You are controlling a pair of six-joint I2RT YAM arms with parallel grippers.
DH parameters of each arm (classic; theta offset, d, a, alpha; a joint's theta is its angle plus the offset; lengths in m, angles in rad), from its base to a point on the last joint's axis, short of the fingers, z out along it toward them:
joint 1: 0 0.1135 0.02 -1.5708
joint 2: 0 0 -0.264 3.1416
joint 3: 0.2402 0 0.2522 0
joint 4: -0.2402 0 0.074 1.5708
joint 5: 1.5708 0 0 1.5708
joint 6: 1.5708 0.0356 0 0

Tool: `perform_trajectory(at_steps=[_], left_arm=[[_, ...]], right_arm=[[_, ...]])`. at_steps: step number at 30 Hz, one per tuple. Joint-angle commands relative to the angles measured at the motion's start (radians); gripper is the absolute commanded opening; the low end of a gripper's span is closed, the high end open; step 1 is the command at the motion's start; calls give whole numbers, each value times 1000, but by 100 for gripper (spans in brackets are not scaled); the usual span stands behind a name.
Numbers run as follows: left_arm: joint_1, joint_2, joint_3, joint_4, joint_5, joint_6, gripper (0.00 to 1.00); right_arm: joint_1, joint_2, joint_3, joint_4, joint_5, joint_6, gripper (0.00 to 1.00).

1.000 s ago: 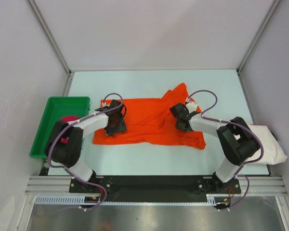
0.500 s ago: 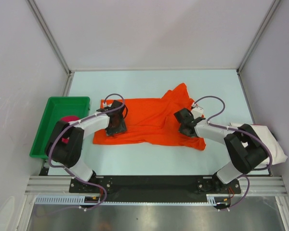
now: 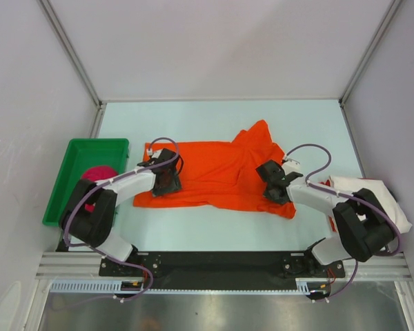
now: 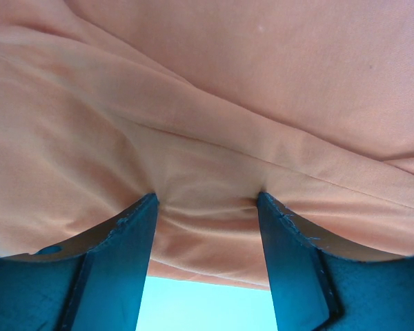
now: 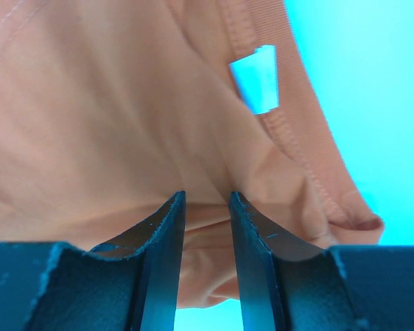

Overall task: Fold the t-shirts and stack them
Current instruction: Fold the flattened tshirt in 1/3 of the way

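The bright orange t-shirt (image 3: 217, 176) lies spread and wrinkled on the middle of the table. My left gripper (image 3: 167, 182) sits on its left part near the front hem. In the left wrist view (image 4: 205, 201) its jaws are apart, with orange cloth (image 4: 214, 117) bunched between the tips. My right gripper (image 3: 275, 189) is on the shirt's right part and in its wrist view (image 5: 205, 197) it pinches a fold of orange cloth (image 5: 110, 131) in a narrow gap. The magenta-pink t-shirt (image 3: 96, 172) lies in the tray. The off-white t-shirt (image 3: 376, 196) lies at the right edge.
The green plastic tray (image 3: 69, 183) stands at the table's left edge. A white label (image 5: 257, 86) shows on the orange shirt's collar seam. The pale blue table (image 3: 214, 124) is walled by grey panels at the back and both sides.
My right gripper has slid toward the near right, drawing the orange shirt's right part with it. My left gripper has stayed almost in place on the left part.
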Motion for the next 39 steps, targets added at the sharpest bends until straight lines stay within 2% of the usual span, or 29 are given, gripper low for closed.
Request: perform_trajectory(at_steps=[1,6,11,19,26,32,39], left_arm=[[-29,-29,-58,-133,52,-56,66],[-40,-205,14,-131,-25,-13,71],[-42,-275,69,-133,-17,36,71],[-51,-131,67,-101,41,37,67],[-51,-41,77,-71,46,54,66],[-48,86,136,-103,26,57,65],[4,136,147,-120,65,50,65]], right_arm=[[4,-66,-31,-108,58,-41,39],[58,-192,19,-53,115,-107,43],[61,-155,125,-91,114,-155,41],[70,-25,127,-13,82,-152,31],[60,122,163,33,60,-150,29],[1,193,199,19,33,-143,29],[-106,254,228,-5,-40,-161,29]])
